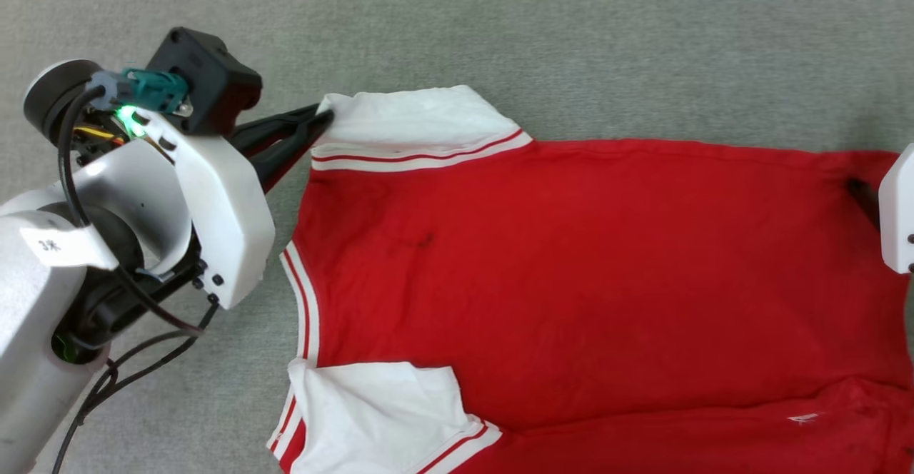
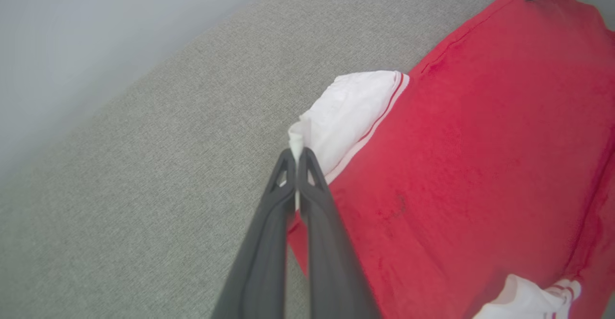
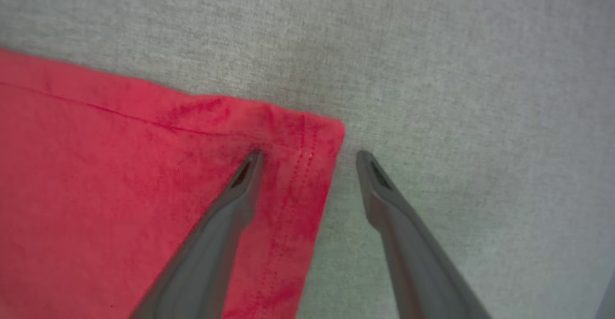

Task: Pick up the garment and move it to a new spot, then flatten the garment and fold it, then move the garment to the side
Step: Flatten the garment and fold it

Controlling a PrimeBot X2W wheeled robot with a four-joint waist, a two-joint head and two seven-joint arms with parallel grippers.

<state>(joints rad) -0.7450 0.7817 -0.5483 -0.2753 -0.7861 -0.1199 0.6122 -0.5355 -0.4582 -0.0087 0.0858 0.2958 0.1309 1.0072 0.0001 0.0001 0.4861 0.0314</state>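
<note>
The garment [image 1: 571, 274], a red T-shirt with white striped-trim sleeves, lies spread on the grey cloth surface, neck toward the left. My left gripper [image 1: 321, 120] is shut on the edge of its far white sleeve [image 1: 407, 128]; in the left wrist view the white fabric [image 2: 336, 117] is pinched between the dark fingertips of the left gripper [image 2: 296, 154]. My right gripper [image 3: 310, 154] stands open over the garment's far hem corner [image 3: 312, 141], one finger [image 3: 245, 179] on the red cloth, the other over the bare surface. Its white housing [image 1: 898, 210] shows at the right edge.
Grey woven surface [image 1: 500, 24] extends all around the shirt, with wide room beyond it. The near white sleeve [image 1: 371, 410] lies folded onto the body at the bottom. My left arm's cables [image 1: 136, 360] hang at the lower left.
</note>
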